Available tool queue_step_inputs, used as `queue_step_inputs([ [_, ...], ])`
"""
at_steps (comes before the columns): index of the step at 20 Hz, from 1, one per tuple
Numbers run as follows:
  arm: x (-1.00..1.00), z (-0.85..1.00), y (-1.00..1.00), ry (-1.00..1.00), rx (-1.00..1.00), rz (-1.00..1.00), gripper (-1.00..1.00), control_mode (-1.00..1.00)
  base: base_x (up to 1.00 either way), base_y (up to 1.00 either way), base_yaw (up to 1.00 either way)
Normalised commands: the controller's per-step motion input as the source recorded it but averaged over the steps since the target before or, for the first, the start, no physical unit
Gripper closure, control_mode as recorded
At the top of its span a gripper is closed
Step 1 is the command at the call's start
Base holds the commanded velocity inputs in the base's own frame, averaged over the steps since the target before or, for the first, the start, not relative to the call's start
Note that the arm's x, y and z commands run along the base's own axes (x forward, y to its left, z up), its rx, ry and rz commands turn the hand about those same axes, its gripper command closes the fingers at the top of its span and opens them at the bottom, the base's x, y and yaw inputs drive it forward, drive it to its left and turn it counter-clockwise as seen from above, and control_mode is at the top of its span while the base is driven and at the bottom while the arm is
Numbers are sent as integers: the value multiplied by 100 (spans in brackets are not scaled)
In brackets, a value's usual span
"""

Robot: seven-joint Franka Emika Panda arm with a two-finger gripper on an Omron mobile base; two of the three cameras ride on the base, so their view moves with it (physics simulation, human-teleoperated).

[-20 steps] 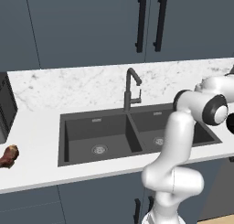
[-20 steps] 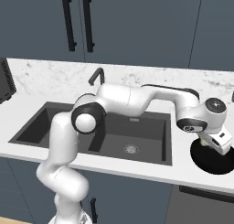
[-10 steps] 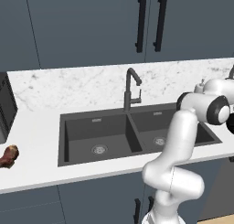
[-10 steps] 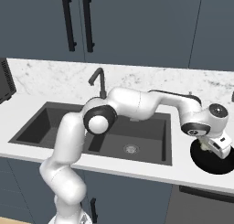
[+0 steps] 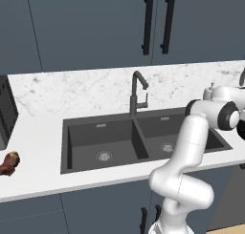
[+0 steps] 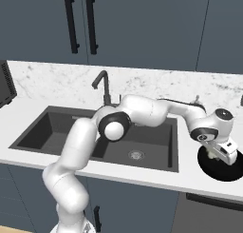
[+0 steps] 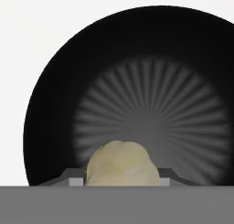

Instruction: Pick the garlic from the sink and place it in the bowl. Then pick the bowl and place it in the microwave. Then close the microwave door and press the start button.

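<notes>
Gripper [image 7: 122, 184] holding garlic [image 7: 122, 163], over bowl [image 7: 55, 104]

This is a rendered home kitchen. A white marble-look counter [image 5: 48, 132] holds a dark two-basin sink [image 5: 139, 140] with round drains and an angular black faucet [image 5: 138, 92]. Dark blue-grey cabinets [image 6: 142, 27] with black bar handles [image 5: 158, 23] hang above, matching cabinet fronts run below, and a brown drumstick [image 5: 8, 163] lies on the counter.

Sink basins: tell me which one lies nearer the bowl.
The right basin of the sink; the black bowl sits on the counter just beyond its right edge.
</notes>
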Motion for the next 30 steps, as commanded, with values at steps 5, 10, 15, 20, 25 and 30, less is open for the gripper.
queue_step_inputs([
  [5, 8, -40, -9, 1, 3, 2, 100, -100, 0, 0, 0],
  [10, 4, -37, -7, 0, 2, 2, 100, -100, 0, 0, 0],
  [15, 3, -33, -1, 1, 0, 0, 100, -100, 0, 0, 0],
  [20, 5, -16, 0, 1, 0, 0, -100, -100, 0, 0, 0],
  [25, -4, 3, 2, -5, 0, 0, -100, -100, 0, 0, 0],
  [30, 0, 32, 20, -5, -4, 2, -100, -100, 0, 0, 0],
])
